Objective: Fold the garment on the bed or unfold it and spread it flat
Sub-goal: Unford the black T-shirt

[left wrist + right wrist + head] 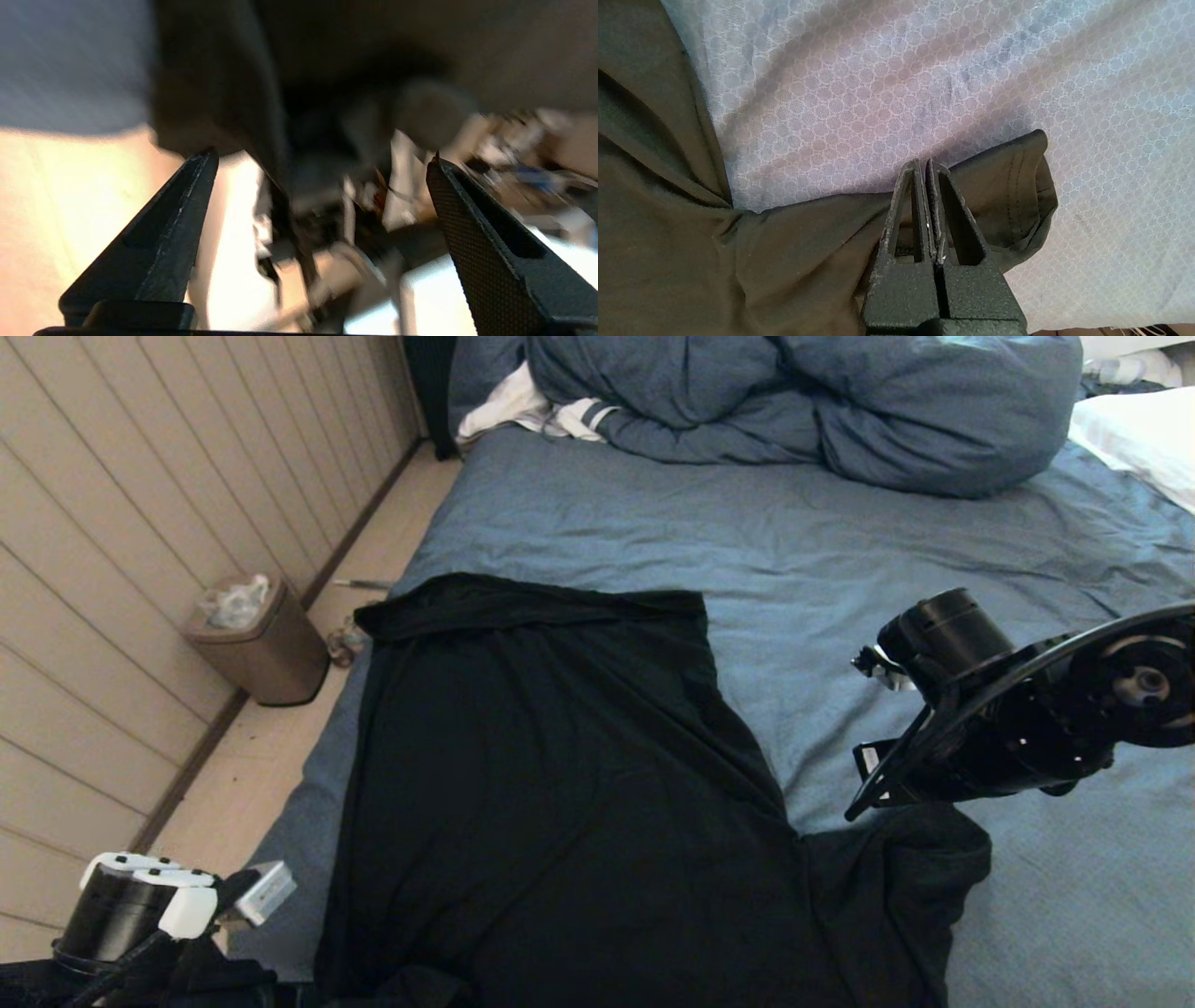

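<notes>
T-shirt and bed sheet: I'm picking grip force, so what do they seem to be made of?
The T-shirt looks like thin, matte black jersey knit, probably cotton: it drapes limply, and the sleeve shows a stitched hem. The right gripper is shut on the sleeve. The bed sheet looks like matte blue-grey woven cotton or a blend, with many fine creases. The exact fibre cannot be told.

One black T-shirt (560,784), one bed (840,560), one duvet (840,401), one bin (266,644), two claws

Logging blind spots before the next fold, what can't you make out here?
Head view: the garment has its near edge cut off by the frame bottom.
Right wrist view: right gripper shut over the sleeve; whether cloth is caught is unclear.
Left wrist view: everything beyond the open left gripper is blurred.
</notes>
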You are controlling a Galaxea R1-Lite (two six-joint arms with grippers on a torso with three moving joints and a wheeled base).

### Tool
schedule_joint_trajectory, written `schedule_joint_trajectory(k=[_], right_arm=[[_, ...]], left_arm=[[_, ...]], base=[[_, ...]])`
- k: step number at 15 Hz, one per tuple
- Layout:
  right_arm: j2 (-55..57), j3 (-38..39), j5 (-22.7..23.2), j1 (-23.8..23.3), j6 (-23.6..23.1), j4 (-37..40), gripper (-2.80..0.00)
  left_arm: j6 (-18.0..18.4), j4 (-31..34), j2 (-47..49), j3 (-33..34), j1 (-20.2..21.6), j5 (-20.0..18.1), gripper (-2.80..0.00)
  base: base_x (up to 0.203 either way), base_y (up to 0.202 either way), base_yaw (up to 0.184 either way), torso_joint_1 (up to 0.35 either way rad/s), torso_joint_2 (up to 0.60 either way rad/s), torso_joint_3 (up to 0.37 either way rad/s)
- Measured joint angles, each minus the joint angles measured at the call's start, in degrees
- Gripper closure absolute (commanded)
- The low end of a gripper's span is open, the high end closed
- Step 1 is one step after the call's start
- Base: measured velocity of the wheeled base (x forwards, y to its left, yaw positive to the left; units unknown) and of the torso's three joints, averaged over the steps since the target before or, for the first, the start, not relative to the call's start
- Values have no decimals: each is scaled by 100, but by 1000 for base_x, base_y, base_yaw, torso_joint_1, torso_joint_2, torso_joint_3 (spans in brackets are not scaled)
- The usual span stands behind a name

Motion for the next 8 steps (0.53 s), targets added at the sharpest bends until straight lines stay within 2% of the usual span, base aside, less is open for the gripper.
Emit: schedule_joint_trajectory(k=[1,3,8], right_arm=[[5,-11,2,0,0,0,0],[0,-24,-1,2,-9,0,0],[-22,-27,-4,2,-17,2,0]], left_arm=[[-7,-276,169,49,2,142,0],[-7,-528,384,103,10,207,0],[-30,-556,508,142,13,303,0]], base=[[0,0,0,0,0,0],[0,0,0,0,0,0],[0,0,0,0,0,0]])
